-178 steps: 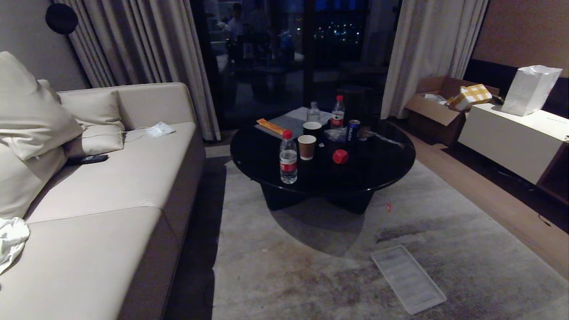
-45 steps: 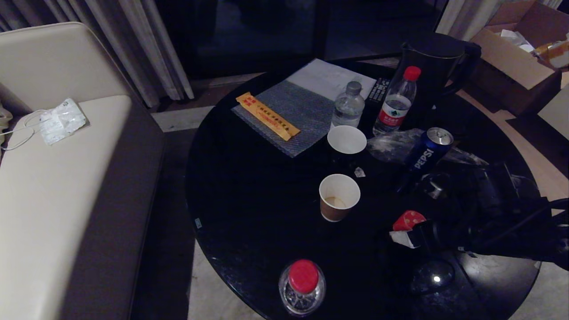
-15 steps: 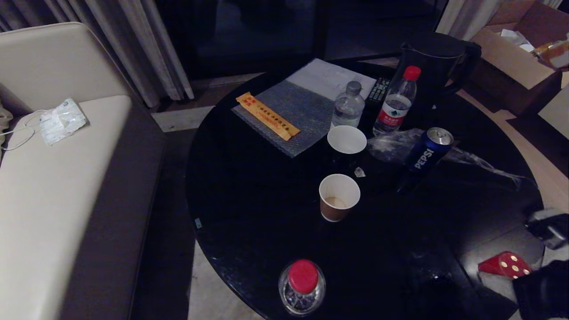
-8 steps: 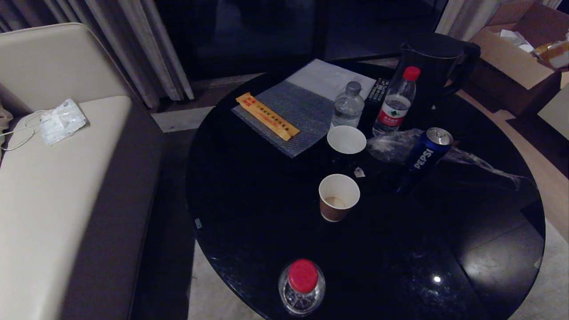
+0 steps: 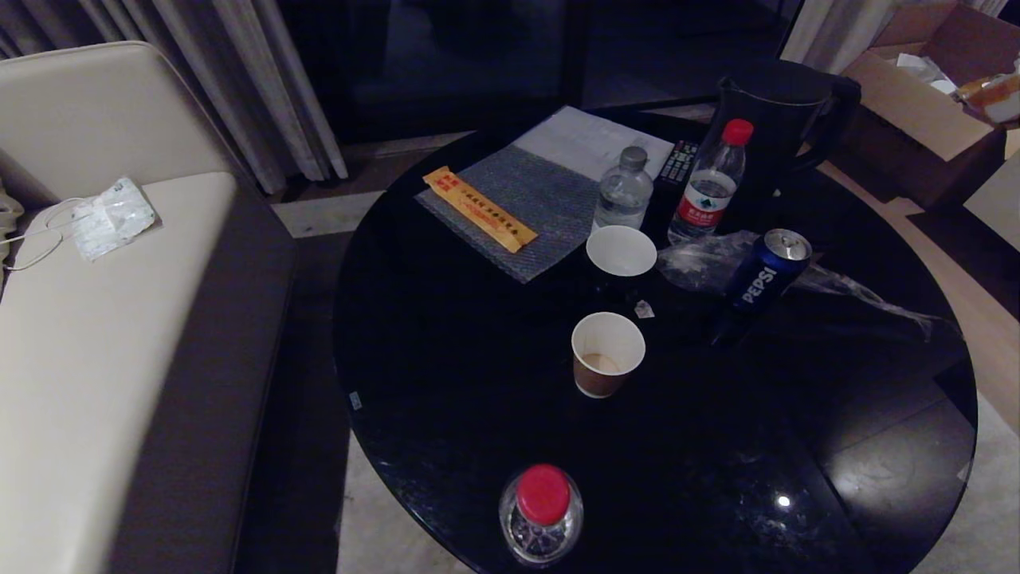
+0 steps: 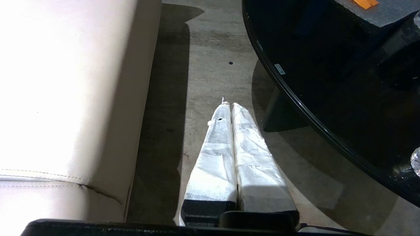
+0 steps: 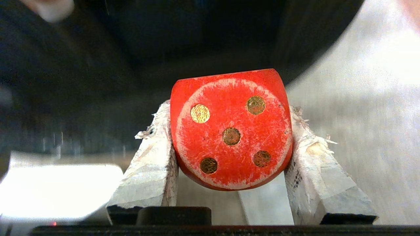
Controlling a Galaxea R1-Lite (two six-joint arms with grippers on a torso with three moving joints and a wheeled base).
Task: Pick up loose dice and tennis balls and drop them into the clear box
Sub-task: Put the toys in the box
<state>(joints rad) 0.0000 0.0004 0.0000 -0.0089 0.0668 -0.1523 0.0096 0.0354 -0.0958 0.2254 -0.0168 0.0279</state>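
Between right gripper (image 7: pixel 231 131) fingers, red die (image 7: pixel 231 131) clamped, five-pip face toward camera, left fingers pressed together

A brown paper cup (image 5: pixel 607 353) is standing mid-table (image 5: pixel 446 351); a Pepsi can (image 5: pixel 766 271) is leaning toward the right edge, a red-capped bottle (image 5: pixel 542 514) is sitting at the near edge, an orange packet (image 5: pixel 479 209) is lying toward the far edge.

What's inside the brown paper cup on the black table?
The brown paper cup stands upright and open, showing a white inside and a little brownish liquid at the bottom. How much cannot be told. Nothing covers it.
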